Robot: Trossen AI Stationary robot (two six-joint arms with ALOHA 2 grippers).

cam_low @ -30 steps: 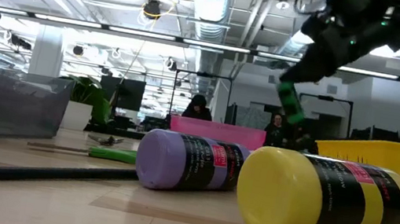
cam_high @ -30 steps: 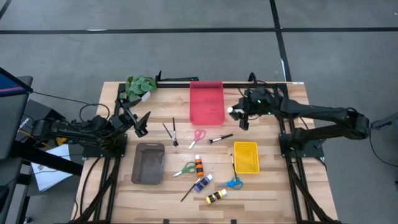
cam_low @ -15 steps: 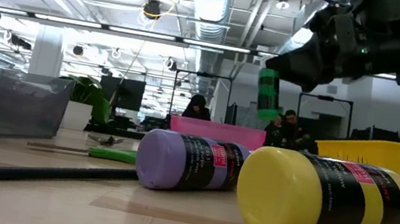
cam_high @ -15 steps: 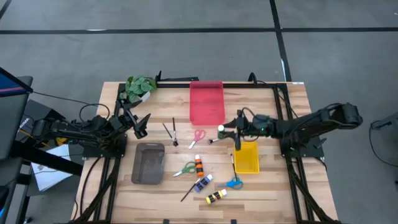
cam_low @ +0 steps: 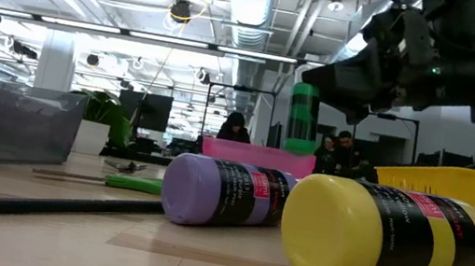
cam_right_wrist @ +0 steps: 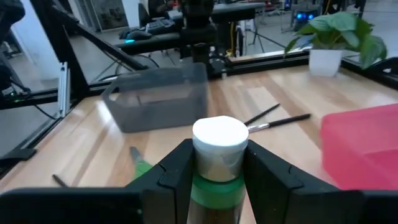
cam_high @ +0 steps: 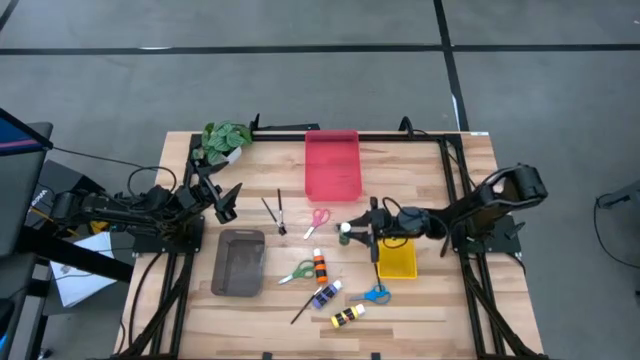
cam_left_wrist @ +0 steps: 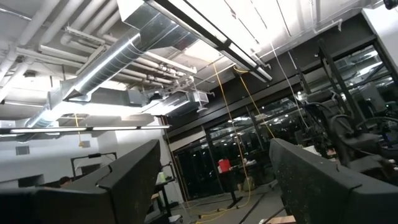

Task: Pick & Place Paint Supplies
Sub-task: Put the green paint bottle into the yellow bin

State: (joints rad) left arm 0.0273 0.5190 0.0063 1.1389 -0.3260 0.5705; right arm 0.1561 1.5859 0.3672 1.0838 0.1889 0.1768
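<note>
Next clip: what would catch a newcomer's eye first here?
The right gripper holds a green bottle in the air near mid-table, between the red tray and the yellow tray. In the low view, a yellow bottle and a purple bottle lie on their sides close up.

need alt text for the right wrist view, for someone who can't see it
The right gripper holds a green paint bottle with a white cap upright between its dark jaws, above a wooden table. Beyond it sit a grey tray, two thin brushes, the corner of a red tray and a potted plant.
</note>
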